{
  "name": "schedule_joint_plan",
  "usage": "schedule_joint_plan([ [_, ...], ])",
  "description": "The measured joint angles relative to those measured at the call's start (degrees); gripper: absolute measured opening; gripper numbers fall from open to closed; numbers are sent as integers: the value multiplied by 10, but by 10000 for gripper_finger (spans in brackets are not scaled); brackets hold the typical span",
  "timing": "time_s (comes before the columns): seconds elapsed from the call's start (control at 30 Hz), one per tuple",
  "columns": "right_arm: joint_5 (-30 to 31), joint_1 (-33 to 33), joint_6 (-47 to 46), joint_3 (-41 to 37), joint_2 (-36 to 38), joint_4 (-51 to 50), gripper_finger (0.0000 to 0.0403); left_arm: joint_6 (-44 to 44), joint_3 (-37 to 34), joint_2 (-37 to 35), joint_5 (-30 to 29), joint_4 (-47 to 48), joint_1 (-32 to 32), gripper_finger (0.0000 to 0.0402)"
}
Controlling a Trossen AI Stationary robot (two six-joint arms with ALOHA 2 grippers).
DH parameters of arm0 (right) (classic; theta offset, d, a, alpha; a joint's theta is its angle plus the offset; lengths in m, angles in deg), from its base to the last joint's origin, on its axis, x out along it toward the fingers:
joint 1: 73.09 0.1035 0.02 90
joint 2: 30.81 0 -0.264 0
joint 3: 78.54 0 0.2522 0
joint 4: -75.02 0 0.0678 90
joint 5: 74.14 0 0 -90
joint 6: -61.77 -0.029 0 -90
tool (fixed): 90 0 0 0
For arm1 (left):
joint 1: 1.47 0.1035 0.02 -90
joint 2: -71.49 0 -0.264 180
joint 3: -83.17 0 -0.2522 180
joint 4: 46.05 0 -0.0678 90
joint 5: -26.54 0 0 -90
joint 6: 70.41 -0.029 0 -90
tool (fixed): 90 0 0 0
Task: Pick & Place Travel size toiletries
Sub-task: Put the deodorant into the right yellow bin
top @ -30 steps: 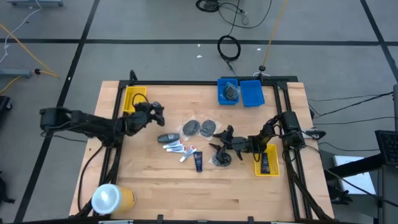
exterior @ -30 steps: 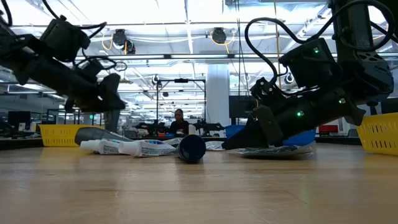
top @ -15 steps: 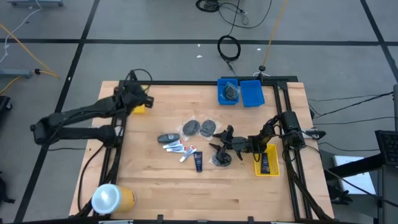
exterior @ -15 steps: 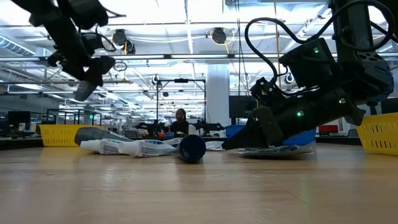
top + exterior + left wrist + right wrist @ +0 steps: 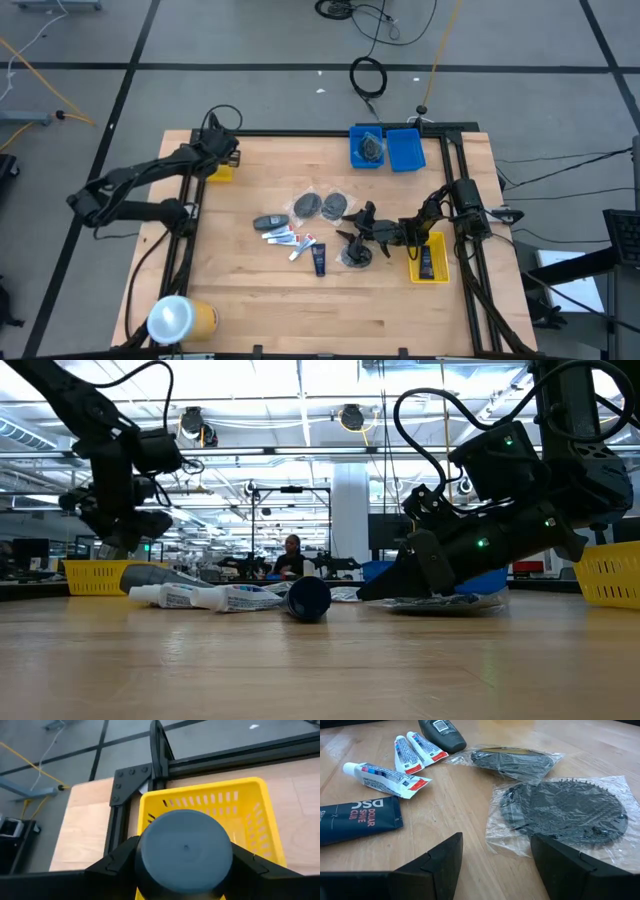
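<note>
My left gripper (image 5: 216, 156) is at the table's far left corner, shut on a dark grey mini bottle (image 5: 185, 851) above a yellow bin (image 5: 250, 815). My right gripper (image 5: 495, 870) stands open low over the table right of the middle (image 5: 348, 226). Ahead of its fingers lie two grey discs in clear bags (image 5: 565, 812), (image 5: 512, 760). Flat on the wood at the middle lie white tubes with red-blue marks (image 5: 285, 238), a dark blue tube (image 5: 319, 260) and another dark bottle (image 5: 269, 222). My left gripper pinches the mini bottle by its sides (image 5: 145, 862) between the two fingers, its round end facing the wrist camera. The fingers slant down toward the far left corner. The bottle hangs clear over the yellow bin.
Two blue bins (image 5: 386, 148) stand at the far edge, one holding a bagged disc. A second yellow bin (image 5: 430, 260) with a dark item sits at the right edge. A big yellow roll (image 5: 180, 318) lies at the near left corner. A further disc (image 5: 355, 257) lies by my right gripper.
My left gripper has carried the mini bottle from left of the table's middle toward the far left corner, swinging round and tipping, and now hangs over the yellow bin. It has kept its hold.
</note>
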Motion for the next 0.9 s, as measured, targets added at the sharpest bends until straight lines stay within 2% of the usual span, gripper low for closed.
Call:
schedule_joint_plan([
  [0.13, 0, 0, 0, 0, 0, 0, 226, 13, 0, 6, 14, 5, -1, 214],
  [0.33, 0, 0, 0, 0, 0, 0, 226, 24, 0, 20, 125, 15, 19, 221],
  [0.57, 0, 0, -1, 0, 0, 0, 226, 33, 1, 63, 96, 12, 19, 209],
  [0.9, -1, 0, -1, 0, 0, 0, 226, 41, 1, 83, 83, 11, 19, 251],
])
